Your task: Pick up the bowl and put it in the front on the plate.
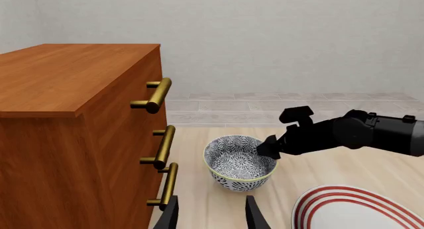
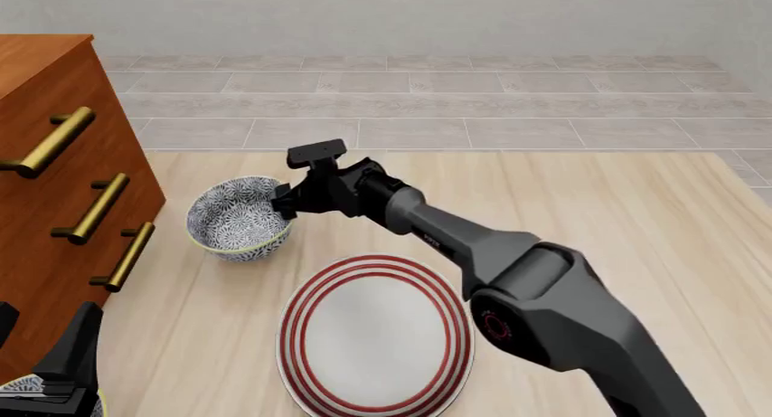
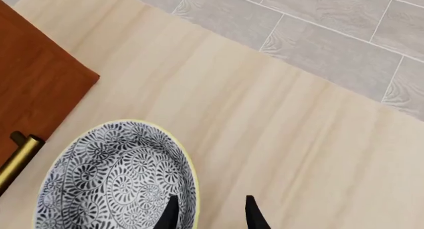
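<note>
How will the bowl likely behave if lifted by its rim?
The bowl looks rigid and glazed, so probably slippery. The right gripper straddles one rim wall; lifted off-centre, it may tilt. Its narrow foot could tip if nudged.

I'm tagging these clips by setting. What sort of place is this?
Probably a simulated home room, kitchen or dining corner: a wooden dresser with brass handles, a patterned bowl and a red-ringed plate on a pale wood table, and a grey tiled floor beyond.
</note>
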